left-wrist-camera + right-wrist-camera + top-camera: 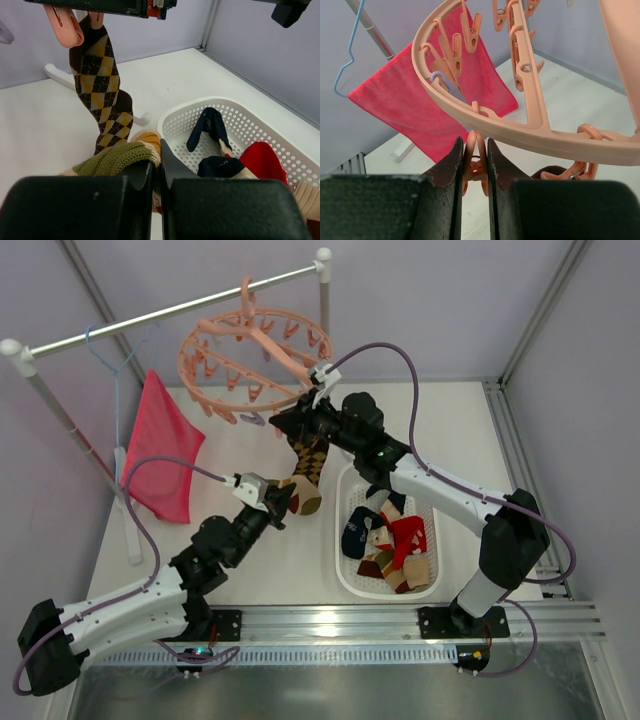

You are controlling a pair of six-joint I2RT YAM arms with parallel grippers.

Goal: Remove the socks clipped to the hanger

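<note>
Above the white table (pixel 260 570), the hanger (pixel 215 355) is hanging from the far rail (pixel 180 308), dangling one sock (pixel 310 465). Our left gripper (pixel 156 167) is pinching the sock's lower end. Our right gripper (pixel 475 145) is squeezing a peg (pixel 474 170). Other socks (pixel 405 540) are lying in the basket (pixel 345 575) on the right.

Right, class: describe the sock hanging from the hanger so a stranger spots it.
At the back, a round pink hanger hangs from a metal rail. One sock dangles below it: brown with yellow diamonds, the only one outside the basket.
</note>
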